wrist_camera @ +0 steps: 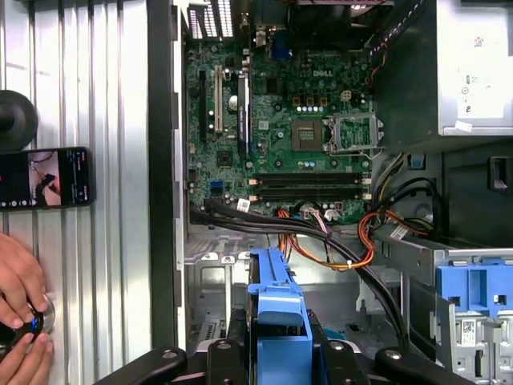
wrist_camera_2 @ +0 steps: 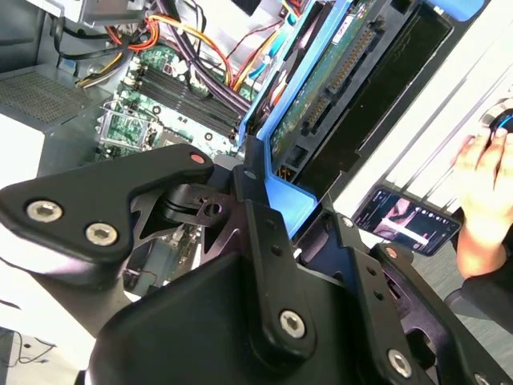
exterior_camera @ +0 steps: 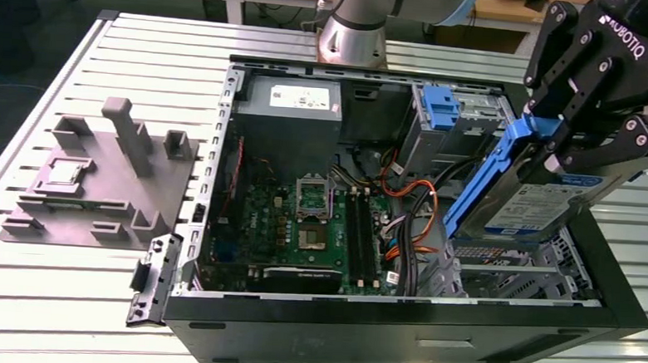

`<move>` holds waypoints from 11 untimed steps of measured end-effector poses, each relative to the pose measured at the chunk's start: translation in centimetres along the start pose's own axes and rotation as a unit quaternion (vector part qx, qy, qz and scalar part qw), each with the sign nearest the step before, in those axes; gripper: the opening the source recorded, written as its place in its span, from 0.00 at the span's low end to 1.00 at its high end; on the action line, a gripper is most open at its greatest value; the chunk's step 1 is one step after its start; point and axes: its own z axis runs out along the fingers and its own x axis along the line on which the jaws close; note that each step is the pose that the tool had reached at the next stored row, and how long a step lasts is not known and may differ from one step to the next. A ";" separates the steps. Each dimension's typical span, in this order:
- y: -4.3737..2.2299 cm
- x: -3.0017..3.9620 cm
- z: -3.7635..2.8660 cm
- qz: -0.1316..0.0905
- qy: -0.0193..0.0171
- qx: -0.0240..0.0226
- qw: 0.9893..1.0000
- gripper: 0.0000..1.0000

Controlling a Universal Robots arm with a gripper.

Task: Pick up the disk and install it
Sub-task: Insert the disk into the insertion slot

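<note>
Although the disk [exterior_camera: 528,207] is lifted clear of the table, it is not yet seated. It hangs over the computer case [exterior_camera: 405,327] along the edge at the exterior view's right, above the silver drive bay [exterior_camera: 519,262]. The gripper [exterior_camera: 584,145] pinches its upper end, fingers closed on the blue carrier, so the disk extends down and away from the fingertips. Its long axis is steeply tilted, and the low end points into the bay. Whether that end touches the bay metal cannot be told.

The exterior view shows the labelled face and the tilt. In the second wrist view the opposite face of the disk [wrist_camera_2: 337,80] shows, with its green circuit board and connector strip. The first wrist view takes the carrier [wrist_camera: 276,313] edge-on, with the motherboard [wrist_camera: 280,120] and orange cables [wrist_camera: 361,241] beyond it. Both wrist views also catch a person's hand [wrist_camera: 20,321] and a phone [wrist_camera: 44,176] on the table beside the case.
</note>
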 end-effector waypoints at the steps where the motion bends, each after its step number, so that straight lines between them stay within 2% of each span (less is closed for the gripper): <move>1: -0.17 0.00 0.06 0.000 0.000 0.000 1.000 0.37; 11: -0.75 0.43 0.67 0.001 0.000 0.000 1.000 0.37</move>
